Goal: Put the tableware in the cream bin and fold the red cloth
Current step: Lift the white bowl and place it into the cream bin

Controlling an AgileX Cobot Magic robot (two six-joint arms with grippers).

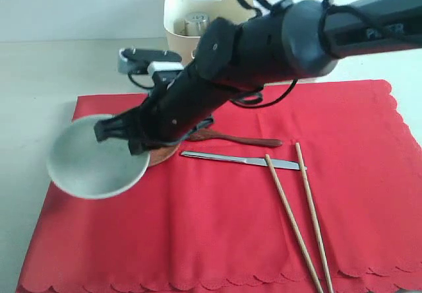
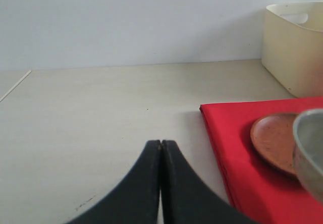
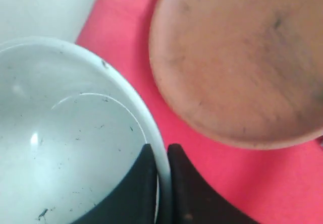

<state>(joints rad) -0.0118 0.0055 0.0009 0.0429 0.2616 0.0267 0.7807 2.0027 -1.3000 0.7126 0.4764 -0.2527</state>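
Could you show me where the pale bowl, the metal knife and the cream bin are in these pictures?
pale bowl (image 1: 92, 167), exterior view, on its inner surface.
metal knife (image 1: 241, 160), exterior view, midway along its length.
cream bin (image 1: 177, 42), exterior view, on its bare front wall beside the arm.

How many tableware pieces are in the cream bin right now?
1 visible: the steel cup, inside the cream bin at the back. The bin's wall and the right arm hide much of its inside, so more may lie lower down.
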